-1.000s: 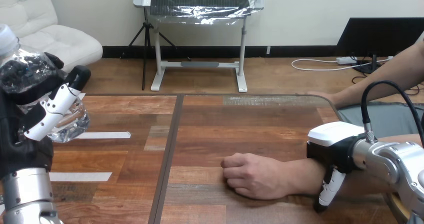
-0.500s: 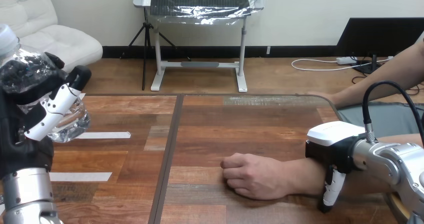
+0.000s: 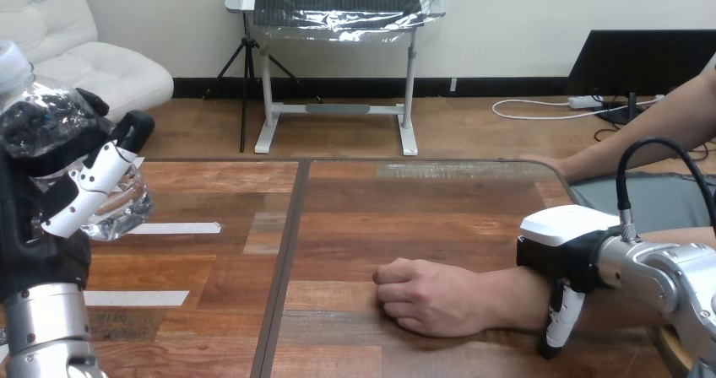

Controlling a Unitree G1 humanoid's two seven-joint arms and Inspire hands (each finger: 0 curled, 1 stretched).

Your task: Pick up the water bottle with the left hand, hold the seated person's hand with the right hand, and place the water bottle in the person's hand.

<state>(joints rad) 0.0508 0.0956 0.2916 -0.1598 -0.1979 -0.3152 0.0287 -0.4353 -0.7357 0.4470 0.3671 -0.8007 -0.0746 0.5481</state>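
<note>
The water bottle (image 3: 118, 209) is clear, crumpled plastic with a pale cap (image 3: 8, 57). It is at the left edge of the frame, above the bench (image 3: 380, 209), tilted with the cap to the upper left. The left hand (image 3: 38, 226) grasps it with curled fingers. At the lower right, the right hand (image 3: 561, 247) clasps the person's wrist (image 3: 515, 298). The person's hand (image 3: 426, 298) rests on the bench as a fist.

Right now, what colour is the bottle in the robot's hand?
Clear, see-through plastic bottle with a pale cap, best seen in the head view.
</note>
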